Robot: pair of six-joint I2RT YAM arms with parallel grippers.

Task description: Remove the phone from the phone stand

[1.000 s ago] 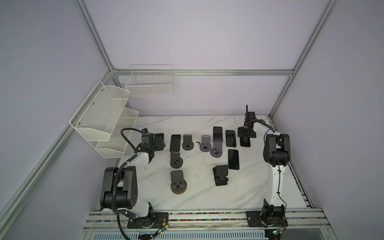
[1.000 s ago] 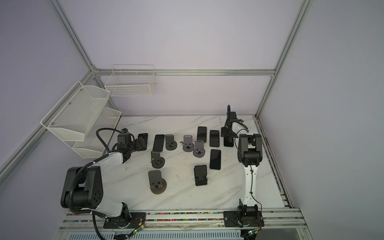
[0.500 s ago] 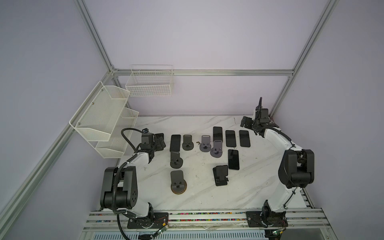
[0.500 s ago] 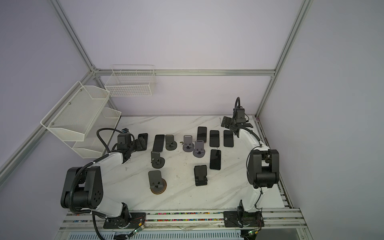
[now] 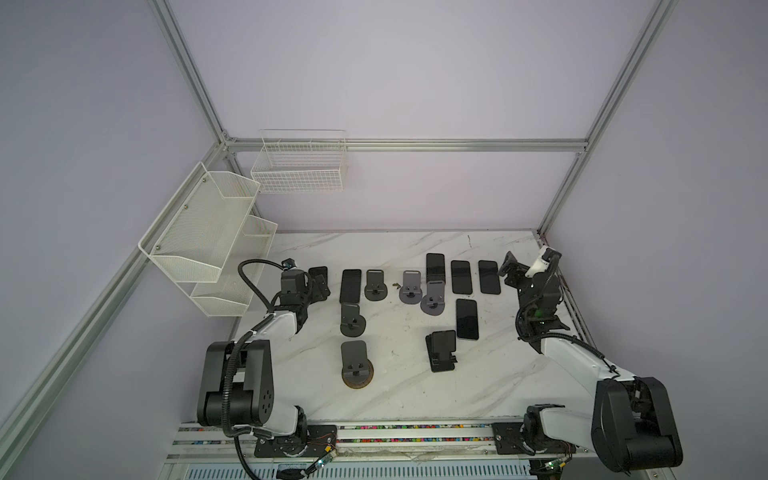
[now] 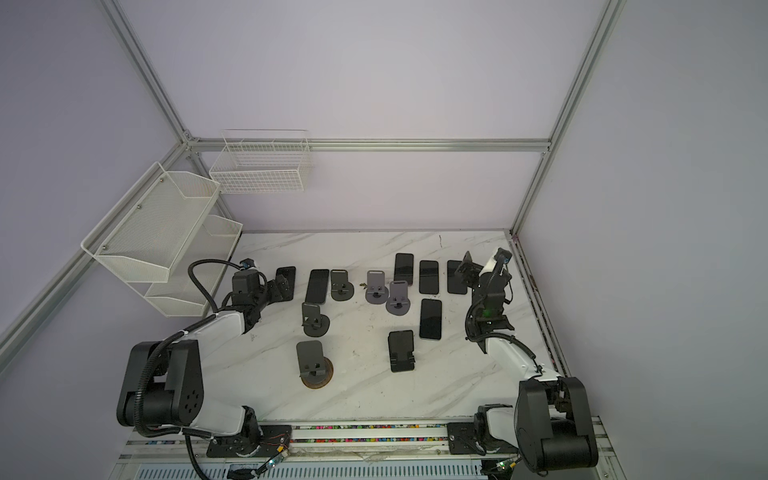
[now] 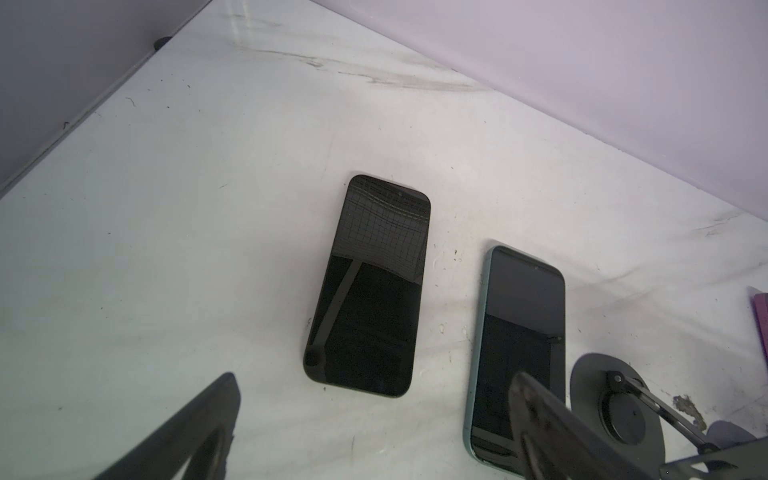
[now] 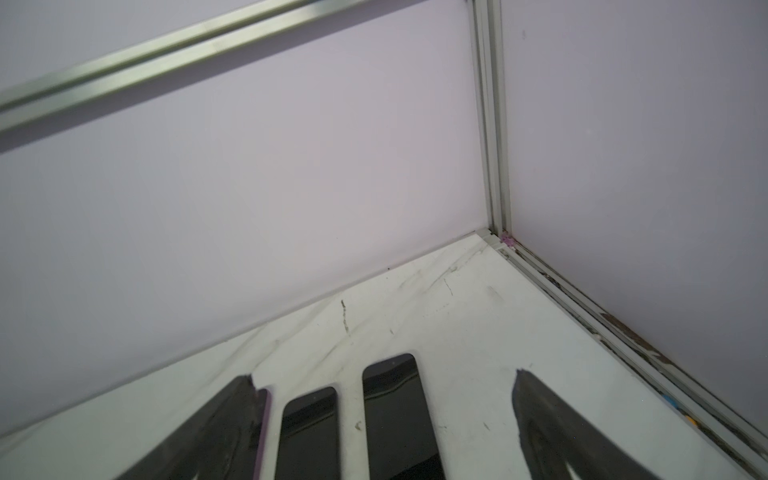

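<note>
A white marble tabletop (image 5: 399, 257), seen from above, carried a black folding phone stand (image 5: 441, 351) near its middle. Behind that stand, toward the back wall, ran a row of dark phones (image 5: 461, 276). The rightmost phone (image 5: 488, 276) lay flat on the tabletop, apart from every stand. The right gripper (image 5: 516, 269) hung just beside that phone, behind and to the right of the folding stand, with its jaws spread wide and holding nothing. A fourth phone (image 5: 466, 319) lay flat just behind the folding stand. Well to the folding stand's left and farther back, the left gripper (image 5: 319, 286) hovered over another flat phone (image 7: 365, 291), its jaws also spread wide and empty. Several round-based stands (image 5: 410, 287) stood to the left of and behind the folding stand.
</note>
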